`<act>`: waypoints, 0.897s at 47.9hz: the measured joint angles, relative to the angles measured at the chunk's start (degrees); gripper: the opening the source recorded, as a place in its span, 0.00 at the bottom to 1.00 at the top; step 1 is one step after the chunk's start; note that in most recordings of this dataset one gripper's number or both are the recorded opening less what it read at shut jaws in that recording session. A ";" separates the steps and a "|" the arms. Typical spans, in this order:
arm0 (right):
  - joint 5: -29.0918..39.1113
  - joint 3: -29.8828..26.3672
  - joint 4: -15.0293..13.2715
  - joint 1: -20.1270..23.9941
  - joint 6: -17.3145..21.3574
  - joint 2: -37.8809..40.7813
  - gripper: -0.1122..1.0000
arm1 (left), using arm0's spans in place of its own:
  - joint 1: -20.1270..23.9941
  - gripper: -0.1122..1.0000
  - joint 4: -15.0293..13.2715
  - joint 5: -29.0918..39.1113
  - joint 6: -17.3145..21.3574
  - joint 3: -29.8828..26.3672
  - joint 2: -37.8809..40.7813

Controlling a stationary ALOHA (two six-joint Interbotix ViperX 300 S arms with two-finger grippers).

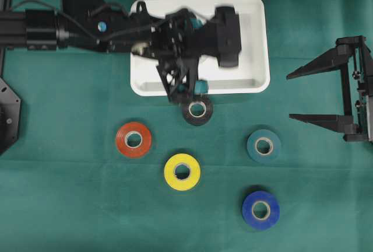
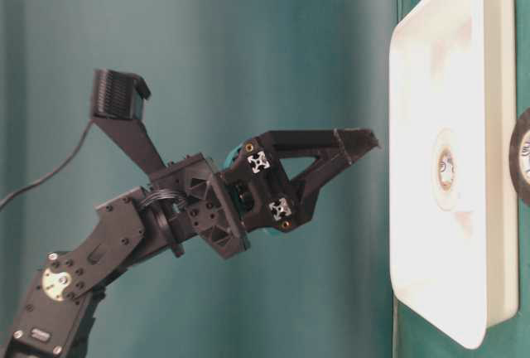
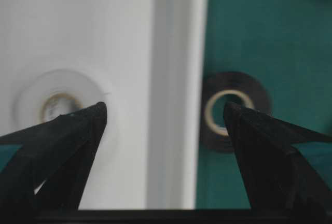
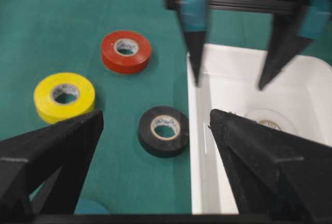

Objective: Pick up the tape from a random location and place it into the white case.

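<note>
Black fingers (image 3: 67,146) of the left gripper (image 1: 187,91) stand wide and hold nothing, straddling the near rim of the white case (image 1: 256,42); one tip hangs over a white tape roll (image 3: 59,102) lying inside, the other over the black tape (image 1: 197,110) just outside on the green bench (image 1: 70,205), likely the next pick. Right gripper (image 1: 309,97) waits well apart, also wide and empty. Red (image 1: 133,140), yellow (image 1: 182,171), teal (image 1: 263,145) and blue (image 1: 260,210) rolls lie scattered beyond.

White tape (image 3: 59,102) inside white case (image 3: 176,79)
</note>
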 measured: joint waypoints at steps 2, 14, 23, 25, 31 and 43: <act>0.00 -0.09 0.00 0.00 0.00 0.09 0.92 | -0.53 0.98 0.00 0.00 0.00 0.09 -0.18; 0.44 -0.18 0.00 0.00 0.09 0.00 0.92 | -0.62 0.98 0.00 0.00 -0.18 2.64 -3.25; 0.88 -0.26 0.00 0.00 0.09 -0.18 0.92 | -1.58 0.98 0.00 -0.70 -0.18 5.89 -8.70; 0.97 -0.26 0.00 0.00 0.09 -0.26 0.92 | -1.85 0.98 0.00 -1.05 -0.18 6.68 -10.02; 0.97 -0.35 0.00 0.00 0.09 -0.26 0.92 | -2.02 0.98 0.00 -3.25 -0.18 9.84 -15.12; 0.97 -0.35 0.00 0.00 0.09 -0.35 0.92 | -2.11 0.98 0.00 -8.35 -0.18 17.84 -25.58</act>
